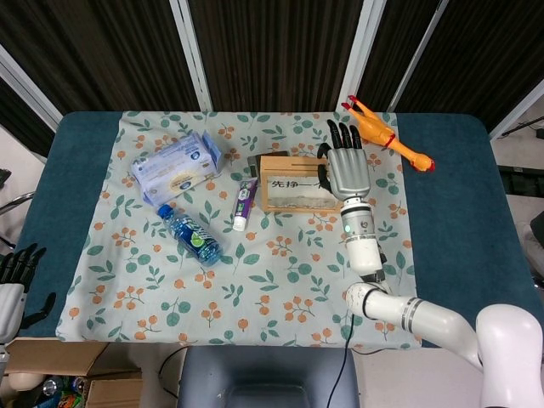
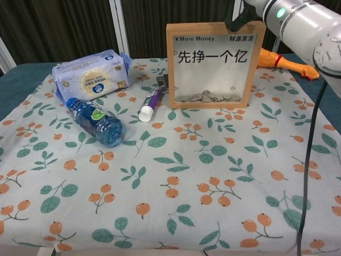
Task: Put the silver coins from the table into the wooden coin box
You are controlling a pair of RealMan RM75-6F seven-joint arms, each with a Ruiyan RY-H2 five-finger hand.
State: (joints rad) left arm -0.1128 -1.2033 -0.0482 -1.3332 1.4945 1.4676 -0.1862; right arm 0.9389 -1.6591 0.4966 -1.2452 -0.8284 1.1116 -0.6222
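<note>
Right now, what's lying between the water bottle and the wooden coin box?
A purple toothpaste tube, white cap toward the camera, lies between the water bottle and the wooden coin box. It touches neither one. Both views show it, the chest view most clearly.

near cloth [image 1: 280, 280] open, bottle [image 1: 190, 235] – toothpaste [image 1: 244, 205] flank box [image 1: 297, 184]
</note>
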